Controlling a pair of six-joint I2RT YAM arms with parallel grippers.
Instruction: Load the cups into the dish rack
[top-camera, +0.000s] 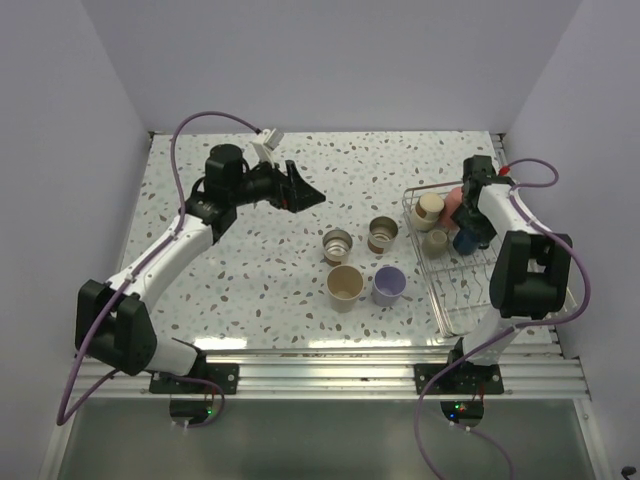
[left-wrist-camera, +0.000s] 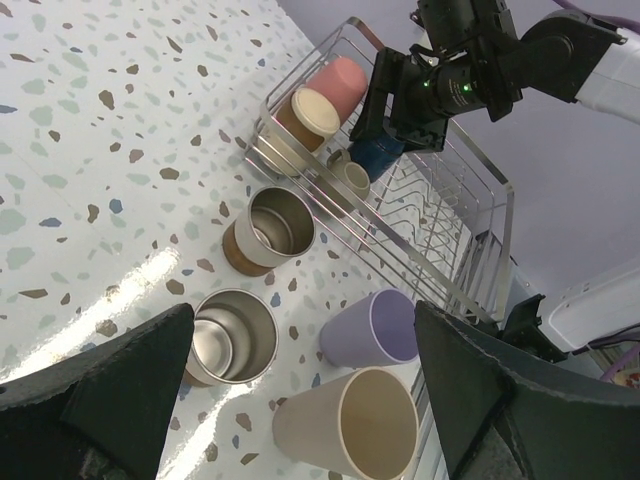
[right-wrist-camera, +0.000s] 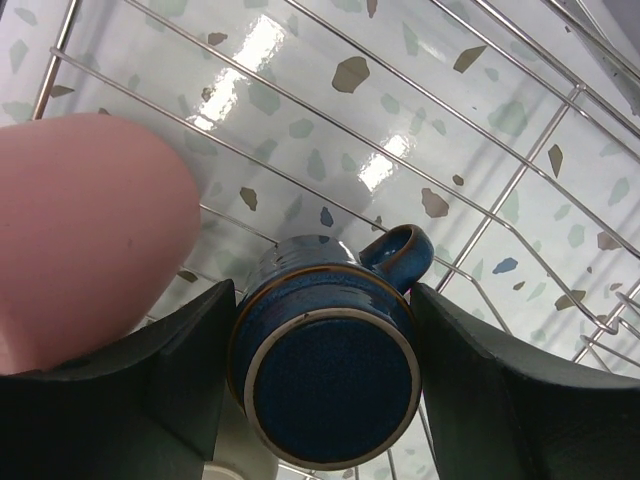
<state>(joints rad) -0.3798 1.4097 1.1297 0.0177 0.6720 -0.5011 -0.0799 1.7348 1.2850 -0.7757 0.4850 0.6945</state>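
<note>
**Right side.** My right jaws are closed on the dark blue mug (right-wrist-camera: 325, 355), one on each flank, with the handle clear of both. The mug hangs inside the dish rack (top-camera: 465, 300), in its far half. It is just beside the red-pink cup (right-wrist-camera: 80, 230), which sits on its far-left side. I cannot tell whether the mug's rim is touching the wires.

**Governing relation.** The mug's base faces my wrist and its mouth faces the gridded floor. Its long axis therefore runs straight along my line of approach, down into the rack. In my judgement the coming move is a short descent along that axis, then a release. Any tilt risks catching the rim on a wire or nudging the red-pink cup.

**Also in the rack.** A tan cup (top-camera: 430, 210) sits by the far left corner, and a small beige cup (top-camera: 436, 241) sits nearer.

**Left side.** My left jaws are wide open and hold nothing. They are poised above the far left of the table (top-camera: 260, 270).

**Outstanding.** Four cups stand mouth-up on the table, left of the rack:
- a steel cup (left-wrist-camera: 230, 335)
- a steel cup with a brown base (left-wrist-camera: 270, 230)
- a large tan cup (left-wrist-camera: 350, 425)
- a lavender cup (left-wrist-camera: 375, 330)

All four lie right of and nearer than my left jaws, with their axes vertical. My left jaws are the free pair and the closer one to the two steel cups.
</note>
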